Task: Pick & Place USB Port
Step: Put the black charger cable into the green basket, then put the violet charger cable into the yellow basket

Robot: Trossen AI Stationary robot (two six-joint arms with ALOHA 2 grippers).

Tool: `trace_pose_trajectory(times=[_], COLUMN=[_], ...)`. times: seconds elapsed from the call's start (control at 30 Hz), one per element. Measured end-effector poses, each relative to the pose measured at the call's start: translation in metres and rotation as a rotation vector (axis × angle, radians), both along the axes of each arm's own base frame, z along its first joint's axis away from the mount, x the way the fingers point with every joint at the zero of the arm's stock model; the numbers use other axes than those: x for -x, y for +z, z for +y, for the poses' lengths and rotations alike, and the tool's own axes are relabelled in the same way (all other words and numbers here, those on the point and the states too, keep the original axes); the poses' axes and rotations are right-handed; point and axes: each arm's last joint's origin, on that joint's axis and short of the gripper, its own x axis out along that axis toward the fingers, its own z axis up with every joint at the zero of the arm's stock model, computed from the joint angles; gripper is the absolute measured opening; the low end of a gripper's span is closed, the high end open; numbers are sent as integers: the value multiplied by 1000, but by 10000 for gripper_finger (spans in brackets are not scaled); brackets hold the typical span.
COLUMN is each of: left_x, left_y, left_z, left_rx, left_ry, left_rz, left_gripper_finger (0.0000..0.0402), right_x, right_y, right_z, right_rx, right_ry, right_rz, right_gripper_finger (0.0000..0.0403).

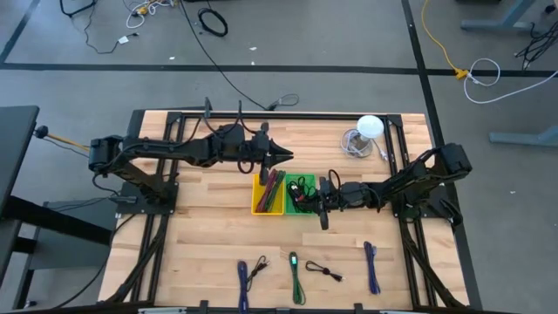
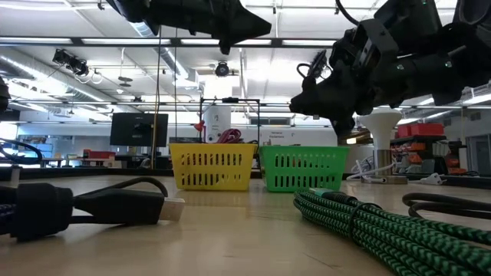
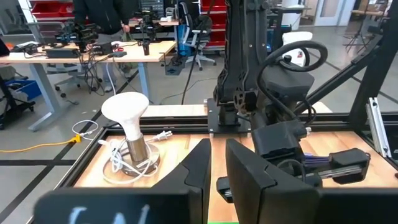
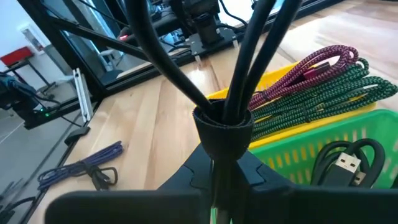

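Note:
My right gripper hangs at the right-hand rim of the green basket, shut on a bundled black cable. Another black cable with a USB plug lies inside that basket. The yellow basket beside it holds red and green braided cables. My left gripper hovers above the yellow basket's far edge, its fingers slightly open with nothing between them. My right gripper pinches the black cable's bundle between its two fingers, just behind the black sleeve that binds the strands. The fingers come nearly level from the table's right side. The strands run forward past the fingertips, over the green basket; their far ends are out of frame.
Near the front edge lie two blue cables, a green braided cable and two small black ones. A white lamp with a coiled white cord stands at the far right. Black frame rails border both sides.

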Motion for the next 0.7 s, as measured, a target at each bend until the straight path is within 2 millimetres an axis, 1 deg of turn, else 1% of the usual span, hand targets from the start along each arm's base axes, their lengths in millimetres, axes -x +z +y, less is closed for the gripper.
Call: trace_pose_trajectory(times=[0.07, 0.23, 0.37, 0.5, 0.7], left_x=[0, 0, 0, 0, 0], left_y=[0, 0, 0, 0, 0], left_z=[0, 0, 0, 0, 0], left_rx=[0, 1, 1, 4, 19], left_ry=[0, 0, 0, 1, 2], left_rz=[0, 0, 0, -1, -1], left_gripper_finger=[53, 53, 53, 53, 53], right_x=[0, 0, -1, -2, -2], right_y=[0, 0, 2, 2, 2], right_z=[0, -1, -4, -8, -17], right_rx=[9, 6, -3, 13, 31], right_ry=[11, 1, -12, -64, -107], right_rz=[-4, -3, -24, -25, -26], right_gripper_finger=[47, 140, 189, 207, 198])
